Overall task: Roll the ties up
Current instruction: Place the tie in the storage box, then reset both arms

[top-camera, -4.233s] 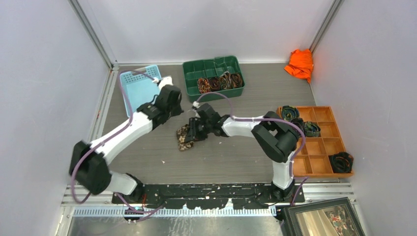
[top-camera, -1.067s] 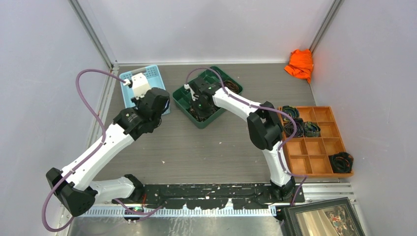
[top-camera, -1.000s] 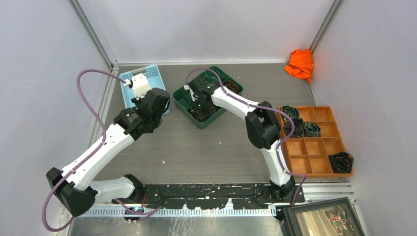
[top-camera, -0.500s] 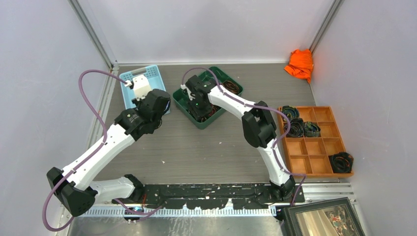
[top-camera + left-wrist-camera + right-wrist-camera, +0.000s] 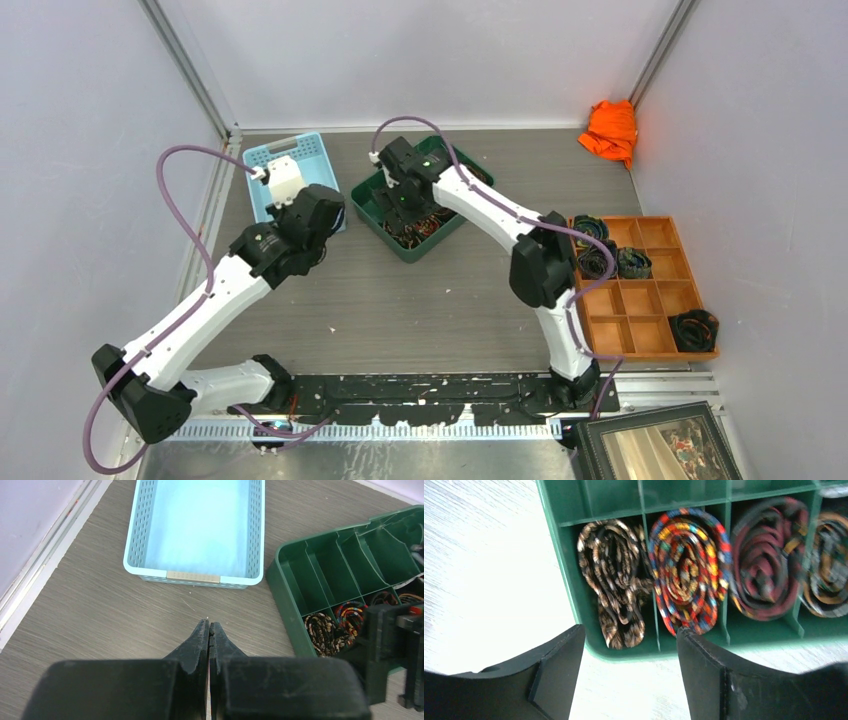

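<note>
The spread right hand (image 5: 629, 635) hangs above a coiled mottled tie (image 5: 616, 580) in the green plastic tray (image 5: 564, 510). The left hand (image 5: 209, 625) is pressed together.

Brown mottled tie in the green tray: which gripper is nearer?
Right. The right gripper hangs open just above the brown mottled tie; the left gripper, shut, is outside the green tray, facing the blue basket.
</note>
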### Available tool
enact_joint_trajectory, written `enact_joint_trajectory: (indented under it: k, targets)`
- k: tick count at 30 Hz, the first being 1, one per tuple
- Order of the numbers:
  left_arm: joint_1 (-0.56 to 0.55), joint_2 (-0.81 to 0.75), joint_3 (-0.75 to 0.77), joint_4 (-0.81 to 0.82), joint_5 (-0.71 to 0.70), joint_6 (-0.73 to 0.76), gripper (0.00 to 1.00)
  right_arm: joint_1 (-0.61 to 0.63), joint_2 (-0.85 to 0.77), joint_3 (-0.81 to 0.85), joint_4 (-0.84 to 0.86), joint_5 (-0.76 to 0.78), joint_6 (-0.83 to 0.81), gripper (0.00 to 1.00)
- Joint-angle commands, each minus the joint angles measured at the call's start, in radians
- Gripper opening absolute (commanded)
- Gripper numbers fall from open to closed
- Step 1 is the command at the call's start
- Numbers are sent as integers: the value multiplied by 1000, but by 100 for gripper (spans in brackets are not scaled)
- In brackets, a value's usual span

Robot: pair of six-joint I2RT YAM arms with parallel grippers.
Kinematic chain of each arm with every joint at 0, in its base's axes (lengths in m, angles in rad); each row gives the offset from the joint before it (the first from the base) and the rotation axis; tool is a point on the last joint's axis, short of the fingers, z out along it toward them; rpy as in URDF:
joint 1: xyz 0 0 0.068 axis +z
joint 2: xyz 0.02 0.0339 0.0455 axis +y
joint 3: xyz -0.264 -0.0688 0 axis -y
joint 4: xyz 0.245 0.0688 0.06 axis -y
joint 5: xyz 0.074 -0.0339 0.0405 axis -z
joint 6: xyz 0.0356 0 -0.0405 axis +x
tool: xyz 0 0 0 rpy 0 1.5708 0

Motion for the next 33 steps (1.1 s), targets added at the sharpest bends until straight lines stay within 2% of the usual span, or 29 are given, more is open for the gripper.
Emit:
enact_joint_trajectory:
  k: [1, 8, 12, 14, 17, 21, 33]
  targets:
    - [4, -103, -2, -40, -30, -48, 0, -1, -263, -96, 132, 148, 84, 73]
    - [6, -202, -10, -126, -50, -86, 0, 0, -545, -336, 301, 483, 172, 74]
    - [4, -227, -3, -156, -60, -87, 0, 3, -660, -446, 293, 853, 263, 74]
    - [4, -230, -5, -165, -65, -89, 0, 1, -729, -550, 315, 983, 288, 74]
    - [5, -224, -12, -167, -63, -93, 0, 1, -811, -695, 354, 1001, 310, 74]
    - [5, -205, -8, -161, -51, -94, 0, 1, -891, -802, 381, 942, 341, 74]
    - [6, -221, -10, -183, -76, -101, 0, 0, -984, -863, 394, 951, 341, 74]
